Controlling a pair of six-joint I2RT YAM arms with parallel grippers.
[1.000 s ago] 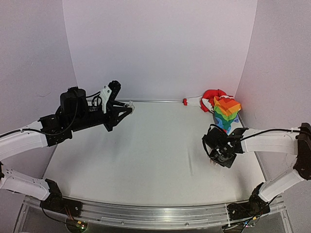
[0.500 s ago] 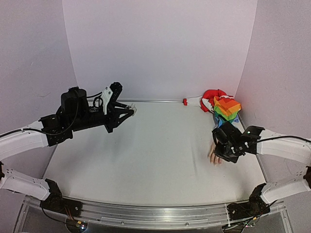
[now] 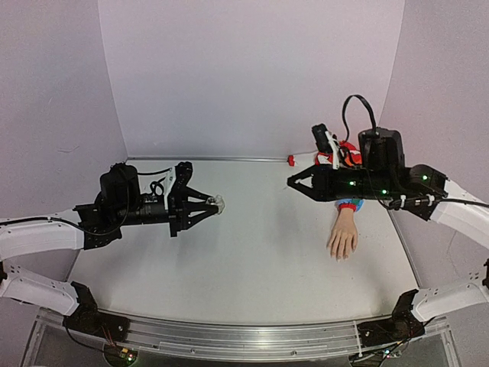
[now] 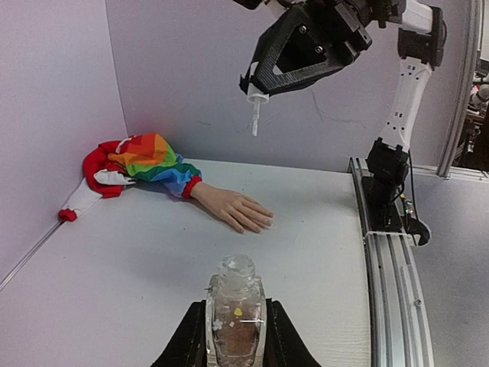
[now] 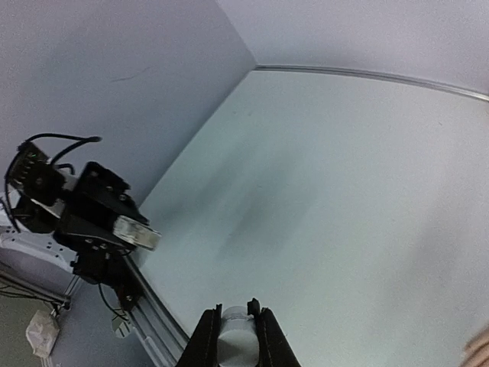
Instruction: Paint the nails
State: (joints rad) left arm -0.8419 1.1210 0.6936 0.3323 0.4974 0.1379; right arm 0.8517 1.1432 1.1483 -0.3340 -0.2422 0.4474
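Left gripper (image 3: 211, 206) clamped clear bottle (image 4: 235, 319); right gripper (image 3: 293, 182), up off table (image 3: 244, 252), pinched white brush cap (image 4: 255, 96); fake hand (image 3: 343, 236) lay flat.

Left claw (image 4: 234, 335) grips bottle (image 4: 234, 306); fake hand (image 4: 233, 208) lies beyond; right claw (image 4: 257, 81) holds brush (image 4: 254, 115) overhead.

The top external camera looks down from above and behind both arm bases toward the back wall, far enough off to take in the whole white table (image 3: 229, 252). The left wrist camera sits low and close behind the left gripper (image 4: 235, 340), which is clamped on a small clear glass bottle (image 4: 235, 306). It faces rightward across the table, catching the pale fake hand with the rainbow sleeve (image 4: 233, 209) and the right gripper (image 4: 258, 78) overhead. The right wrist camera sits high, tilted down and leftward over its own fingers, which pinch a white brush cap (image 5: 234, 325). The left gripper shows far off in that view. All three views share the table's middle.
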